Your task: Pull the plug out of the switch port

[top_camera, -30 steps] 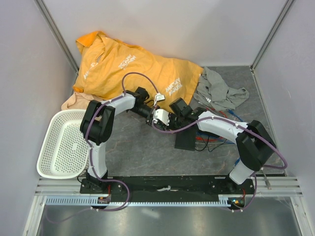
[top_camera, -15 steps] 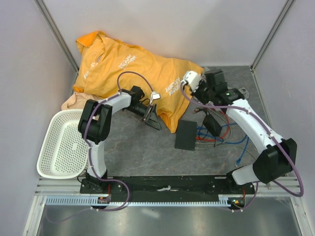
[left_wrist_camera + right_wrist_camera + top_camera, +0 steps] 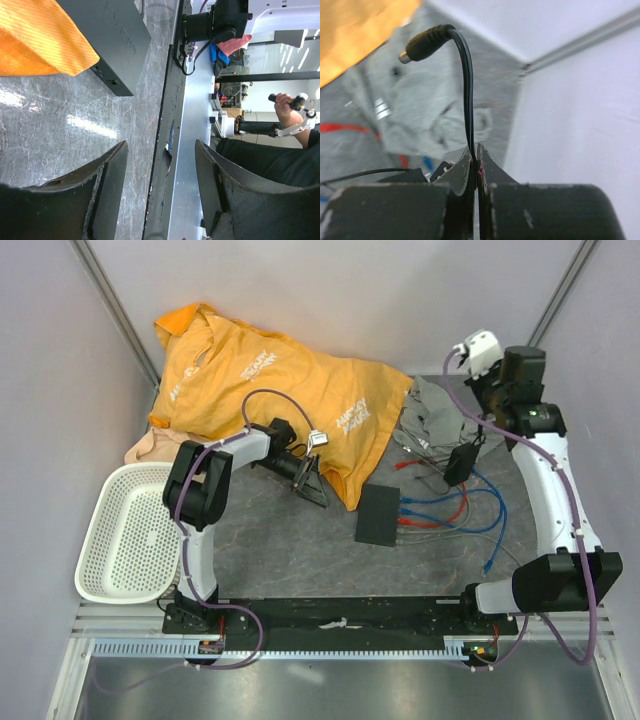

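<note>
Left end effector (image 3: 308, 480): jaws wide apart and empty, low over the worktop (image 3: 270, 540), just left of the switch (image 3: 379, 515). The left wrist view shows one end face of the switch; no lead is seen in that face.

Right end effector (image 3: 475, 152): well right of the switch and raised, pinched tight on a thin black cord (image 3: 466, 90). Only its wrist view shows the barrel plug (image 3: 425, 42) free in air.

Judgement: the pull looks done. Next comes lowering it and letting go.
</note>
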